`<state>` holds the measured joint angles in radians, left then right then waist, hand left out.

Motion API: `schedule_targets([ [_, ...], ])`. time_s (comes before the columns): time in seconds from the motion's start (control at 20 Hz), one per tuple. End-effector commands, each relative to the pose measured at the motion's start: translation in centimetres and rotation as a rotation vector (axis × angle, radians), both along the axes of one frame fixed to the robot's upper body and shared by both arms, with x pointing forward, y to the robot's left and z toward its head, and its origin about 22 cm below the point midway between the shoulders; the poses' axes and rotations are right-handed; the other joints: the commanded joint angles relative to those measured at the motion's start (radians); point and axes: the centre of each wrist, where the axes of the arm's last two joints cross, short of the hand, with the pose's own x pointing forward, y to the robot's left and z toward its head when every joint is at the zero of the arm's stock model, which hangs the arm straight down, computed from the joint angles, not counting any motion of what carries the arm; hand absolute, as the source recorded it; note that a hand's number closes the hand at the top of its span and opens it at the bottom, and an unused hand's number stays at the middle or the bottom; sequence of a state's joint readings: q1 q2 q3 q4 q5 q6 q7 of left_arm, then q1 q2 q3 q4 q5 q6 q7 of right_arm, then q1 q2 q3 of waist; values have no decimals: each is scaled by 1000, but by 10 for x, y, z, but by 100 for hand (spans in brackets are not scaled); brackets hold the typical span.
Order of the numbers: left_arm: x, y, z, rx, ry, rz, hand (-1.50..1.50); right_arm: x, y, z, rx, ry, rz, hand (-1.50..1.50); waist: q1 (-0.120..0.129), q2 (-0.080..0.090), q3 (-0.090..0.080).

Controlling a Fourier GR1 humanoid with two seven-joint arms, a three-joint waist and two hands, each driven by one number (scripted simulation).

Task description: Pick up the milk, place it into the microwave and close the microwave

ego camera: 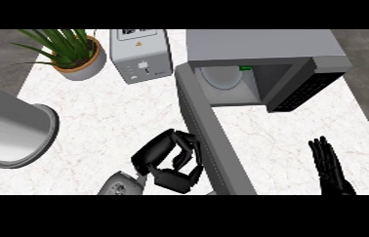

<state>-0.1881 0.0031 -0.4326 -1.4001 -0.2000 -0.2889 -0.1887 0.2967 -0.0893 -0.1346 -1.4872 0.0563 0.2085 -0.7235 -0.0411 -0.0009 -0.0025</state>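
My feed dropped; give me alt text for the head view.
The left hand, fingers curled, is against the open microwave door; the milk isn't visible. The microwave stands open, the right hand rests open at lower right.

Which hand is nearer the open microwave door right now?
Left. The left hand, fingers curled, sits right against the outer side of the microwave door near its free end. The right hand rests open by the lower right edge, across bare counter from the door.

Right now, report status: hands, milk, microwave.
Left robot hand curled against microwave door, door open. Right robot hand open, resting low right. Milk not visible.
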Motion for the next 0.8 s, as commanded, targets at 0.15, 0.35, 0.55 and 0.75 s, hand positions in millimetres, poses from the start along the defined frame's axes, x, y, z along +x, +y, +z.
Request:
schedule_targets([
  [0.15, -5, -37, -52, -1, -85, 56, 150, -19, -3, 51, 60, -89, 98, -150, -18, 6, -1],
  [0.35, 10, -55, -54, -25, -76, 89, 150, -18, -2, 64, 78, -109, 136, -150, -29, 10, -1],
  [0.55, 7, -64, -62, -9, -37, 97, 150, -19, 6, 69, 79, -98, 170, -150, -58, 17, -1],
  [0.75, 9, -79, -49, -33, -32, 71, 150, -12, 8, 103, 59, -136, 233, -150, -80, 22, -3],
])
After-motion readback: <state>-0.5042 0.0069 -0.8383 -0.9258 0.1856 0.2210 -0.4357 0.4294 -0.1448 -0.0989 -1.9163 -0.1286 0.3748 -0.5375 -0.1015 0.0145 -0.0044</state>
